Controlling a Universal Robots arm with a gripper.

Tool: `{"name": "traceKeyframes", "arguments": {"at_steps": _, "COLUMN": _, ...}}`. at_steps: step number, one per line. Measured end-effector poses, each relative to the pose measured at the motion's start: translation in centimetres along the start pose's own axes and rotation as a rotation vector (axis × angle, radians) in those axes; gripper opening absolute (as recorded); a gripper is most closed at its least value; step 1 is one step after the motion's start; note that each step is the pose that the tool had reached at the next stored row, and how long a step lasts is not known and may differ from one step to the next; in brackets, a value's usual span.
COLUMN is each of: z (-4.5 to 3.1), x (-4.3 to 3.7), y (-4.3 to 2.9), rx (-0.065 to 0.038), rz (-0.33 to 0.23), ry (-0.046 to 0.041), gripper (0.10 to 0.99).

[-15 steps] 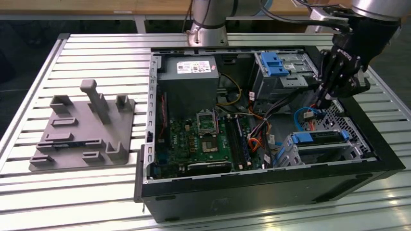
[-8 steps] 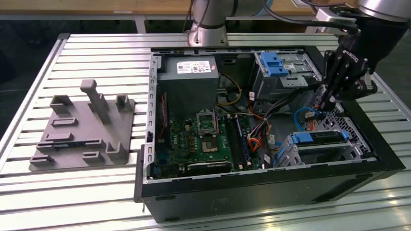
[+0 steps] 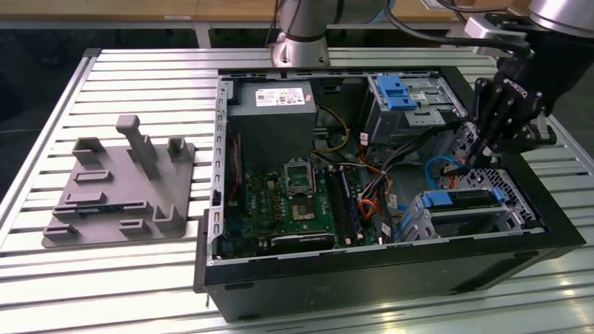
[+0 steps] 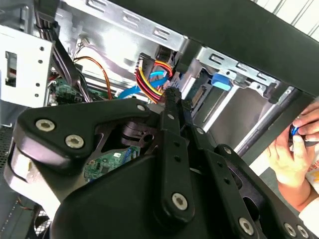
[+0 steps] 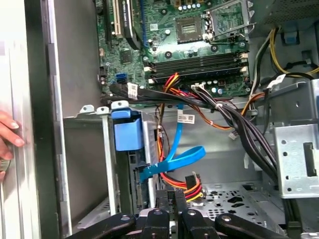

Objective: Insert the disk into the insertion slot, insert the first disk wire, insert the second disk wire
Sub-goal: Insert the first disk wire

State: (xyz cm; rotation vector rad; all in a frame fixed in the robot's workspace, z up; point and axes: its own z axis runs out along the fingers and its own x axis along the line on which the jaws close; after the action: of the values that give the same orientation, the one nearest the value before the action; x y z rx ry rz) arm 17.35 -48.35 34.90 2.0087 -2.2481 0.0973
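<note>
The tool (image 3: 461, 162) hung beside the red-yellow wire (image 5: 192, 185) near the seated disk (image 3: 461, 198); whether it pinched anything, I cannot tell.

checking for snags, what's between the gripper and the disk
In the first wrist view, a blue flat cable and a red-yellow wire bundle cross between the gripper and the disk.

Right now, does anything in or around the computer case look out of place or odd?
Yes. A person's hand is just outside the wall of the computer case, close to the gripper that reaches inside it. Nothing else looks spilled or damaged.
</note>
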Motion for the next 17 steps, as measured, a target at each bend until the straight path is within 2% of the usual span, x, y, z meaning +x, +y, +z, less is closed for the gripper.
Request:
{"name": "traceKeyframes", "arguments": {"at_steps": 5, "z": -0.16, "x": 0.43, "y": 0.19, "rx": 0.001, "rz": -0.006, "ry": -0.0004, "gripper": 0.165}}
{"name": "traceKeyframes", "arguments": {"at_steps": 8, "z": -0.20, "x": 0.51, "y": 0.20, "rx": 0.001, "rz": -0.015, "ry": -0.0076, "gripper": 0.165}}
{"name": "traceKeyframes", "arguments": {"at_steps": 9, "z": -0.19, "x": 0.51, "y": 0.20, "rx": 0.001, "rz": -0.022, "ry": -0.0150, "gripper": 0.165}}
{"name": "traceKeyframes", "arguments": {"at_steps": 10, "z": -0.19, "x": 0.51, "y": 0.19, "rx": 0.001, "rz": -0.028, "ry": -0.0290, "gripper": 0.165}}
{"name": "traceKeyframes", "arguments": {"at_steps": 13, "z": -0.19, "x": 0.51, "y": 0.18, "rx": -0.003, "rz": -0.044, "ry": -0.0794, "gripper": 0.165}}
{"name": "traceKeyframes", "arguments": {"at_steps": 15, "z": -0.19, "x": 0.51, "y": 0.18, "rx": -0.004, "rz": -0.052, "ry": -0.0990, "gripper": 0.165}}
{"name": "traceKeyframes", "arguments": {"at_steps": 17, "z": -0.20, "x": 0.51, "y": 0.18, "rx": -0.004, "rz": -0.064, "ry": -0.1105, "gripper": 0.165}}
